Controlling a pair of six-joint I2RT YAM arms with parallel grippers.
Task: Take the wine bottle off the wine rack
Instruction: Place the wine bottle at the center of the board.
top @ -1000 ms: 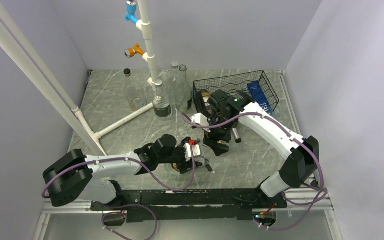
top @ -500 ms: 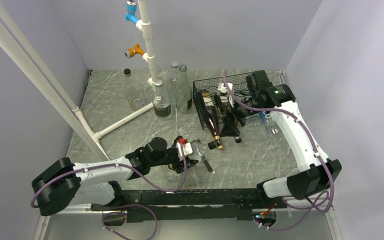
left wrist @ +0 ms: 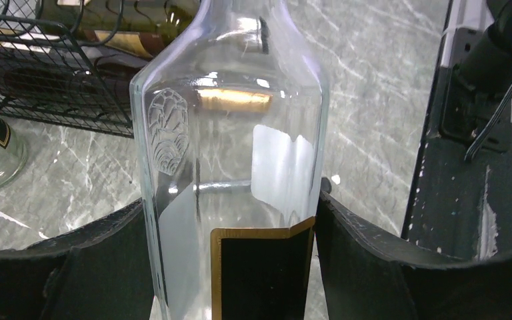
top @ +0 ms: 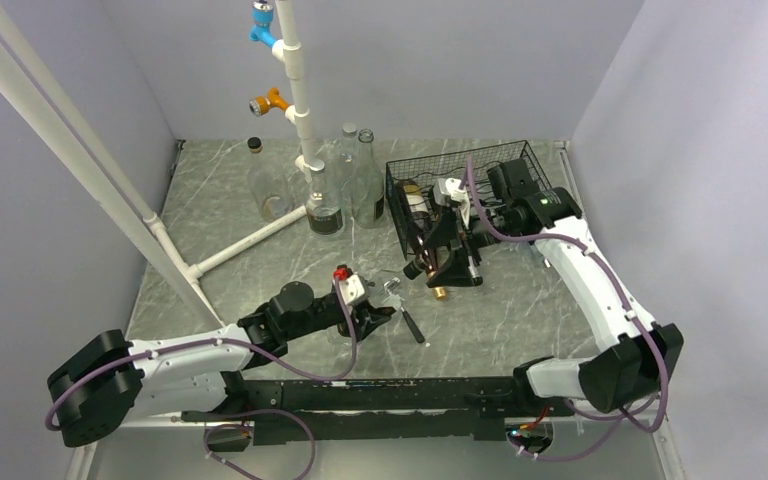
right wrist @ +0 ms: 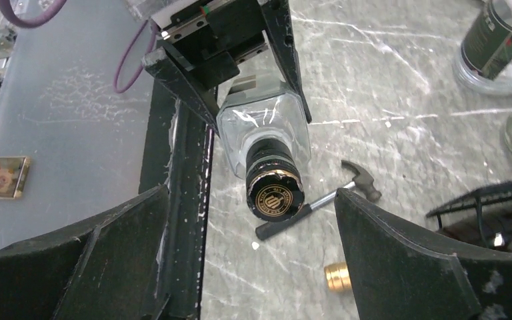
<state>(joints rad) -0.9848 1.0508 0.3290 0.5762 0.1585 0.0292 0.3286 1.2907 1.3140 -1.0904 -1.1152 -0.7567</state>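
Plainly, the wine bottle [top: 440, 292] is not yet off the wine rack [top: 505, 160]; it lies low at the rack's near left corner, its gold-capped mouth poking out over the grey marbled worktop [top: 230, 200], while most of its body is hidden beneath the right arm. The right claw [top: 447, 268] hangs over that neck with its fingers spread wide; the black cap of the left claw's bottle sits between their tips. In the right wrist view the gold cap shows low down, near the edge of one finger and apart from it.

The left claw [top: 365, 312] is nearer the arm bases, pinching a clear glass bottle [left wrist: 233, 153] by its lower body, one finger pressed against each side at the level of a black, gold-edged label. The bottle has squared shoulders and a black cap; whether its base rests on the worktop I cannot tell. A small hammer [top: 405, 315] lies flat on the worktop just beside that bottle, between the two claws.

Further back, several clear bottles [top: 345, 185] stand upright by a white pipe frame [top: 295, 80] — just left of the rack, and well apart from the left claw.
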